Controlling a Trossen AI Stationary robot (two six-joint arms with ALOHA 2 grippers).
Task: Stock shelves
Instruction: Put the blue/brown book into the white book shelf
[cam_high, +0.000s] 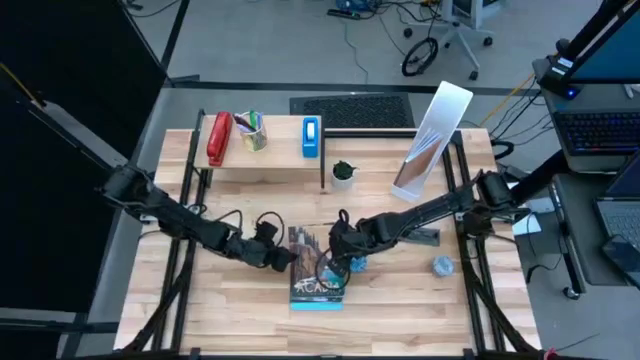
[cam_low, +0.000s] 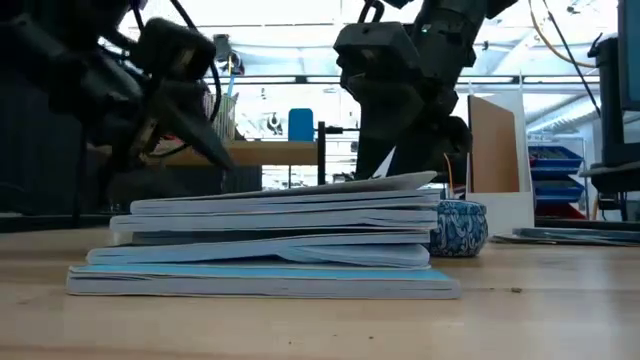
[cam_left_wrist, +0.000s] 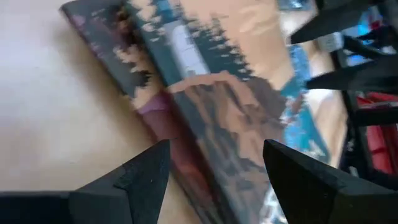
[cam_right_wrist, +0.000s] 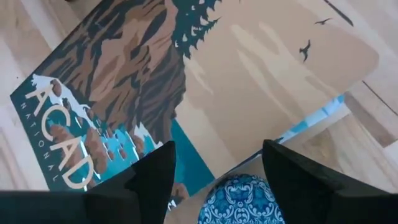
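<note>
The top booklet's cover (cam_right_wrist: 155, 93) reads "ACAD" in large pale letters, with "NATIONAL" in small letters beside it.

Two dark, near-black arms, built of slim tubular links joined by chunkier rounded joint housings. Thin black cables looping loosely off the left arm (cam_high: 190, 225) near its wrist, another loop above the right arm (cam_high: 430, 212). Left gripper (cam_left_wrist: 214, 171): two matte black wedge-shaped fingers (cam_left_wrist: 140, 177), flat-faced, tapering to blunt points. Right gripper (cam_right_wrist: 217, 171): same pair of dark angular fingers (cam_right_wrist: 298, 174). Blocky black wrist housings visible in the low view.
</note>
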